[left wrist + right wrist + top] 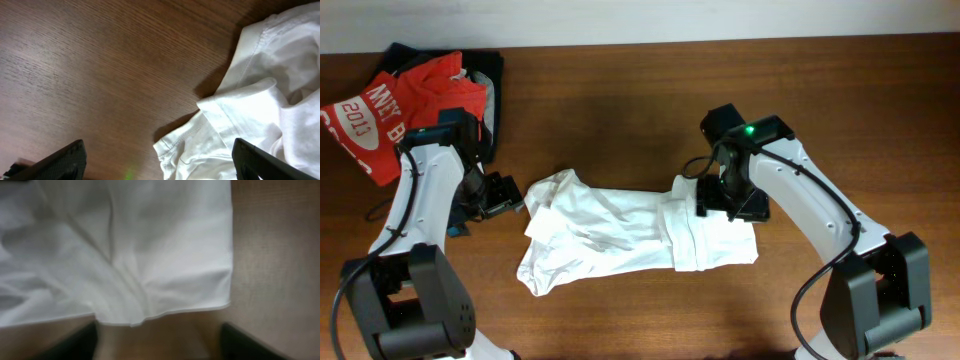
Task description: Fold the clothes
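The clothes, a white T-shirt [620, 235], lie crumpled across the middle of the table, with the right end folded into a flat panel [720, 243]. My left gripper [507, 196] hovers at the shirt's left edge. In the left wrist view it [160, 170] is open wide, and a stitched hem of the shirt [215, 135] reaches in between the fingers [257, 162] without being gripped. My right gripper [728, 203] sits over the folded panel's far edge. Its wrist view shows it [160, 347] open over the shirt, with bare wood past the shirt's edge [165, 280].
A red shirt with white "2013" lettering [390, 105] lies on a black garment [490, 70] at the back left corner, close behind the left arm. Brown wooden table [620, 90] surrounds the shirt.
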